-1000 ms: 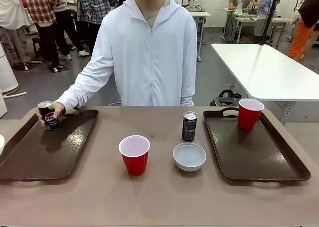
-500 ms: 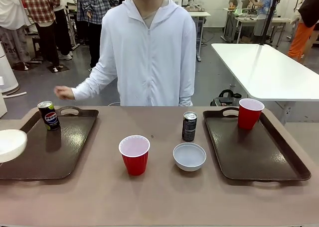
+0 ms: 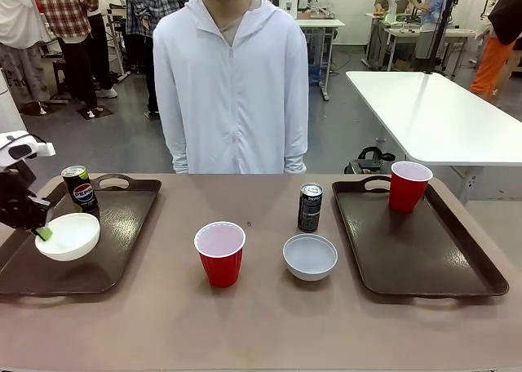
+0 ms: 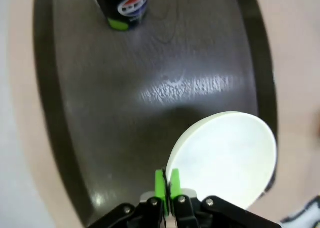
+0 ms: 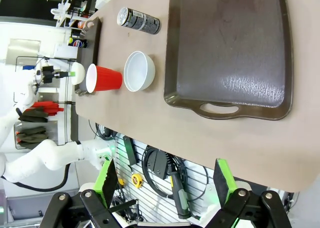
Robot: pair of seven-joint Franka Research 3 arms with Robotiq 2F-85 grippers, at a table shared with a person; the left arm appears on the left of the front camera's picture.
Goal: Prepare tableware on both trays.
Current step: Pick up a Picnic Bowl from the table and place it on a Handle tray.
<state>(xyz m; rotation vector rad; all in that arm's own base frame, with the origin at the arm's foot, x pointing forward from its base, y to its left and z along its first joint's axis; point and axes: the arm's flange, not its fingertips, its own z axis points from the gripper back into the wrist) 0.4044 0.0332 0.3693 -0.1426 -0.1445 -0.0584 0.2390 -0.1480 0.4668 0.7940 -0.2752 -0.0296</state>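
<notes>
At the far left of the front view, the left gripper (image 3: 41, 232) is clamped on the rim of a small round white bowl (image 3: 68, 236), its green pads pinching the edge nearest the arm. The bowl is over the near-left part of the left dark brown rectangular plastic tray (image 3: 126, 225); whether it touches the tray floor cannot be told. At that tray's far-left corner a black drink can with the Pepsi logo (image 3: 79, 188) stands upright, just beyond the bowl and apart from it. The left wrist view shows the pads pressed together on the bowl's rim, with the can ahead on the tray.

A person in a white zipped hoodie (image 3: 231, 86) stands at the far side of the table, arms down at the sides. On the brown tabletop (image 3: 261, 323) between the trays, a red plastic cup with a white inside (image 3: 220, 254) stands upright. To its right is a second small white bowl (image 3: 310, 256), and just behind that bowl a second black drink can (image 3: 310, 206) stands upright. The right dark brown tray (image 3: 424, 258) bears a second red plastic cup (image 3: 407, 186) at its far end, near the cut-out handle. The right gripper (image 5: 164, 170), seen in its wrist view, hangs off the table's near edge with its jaws spread wide.
</notes>
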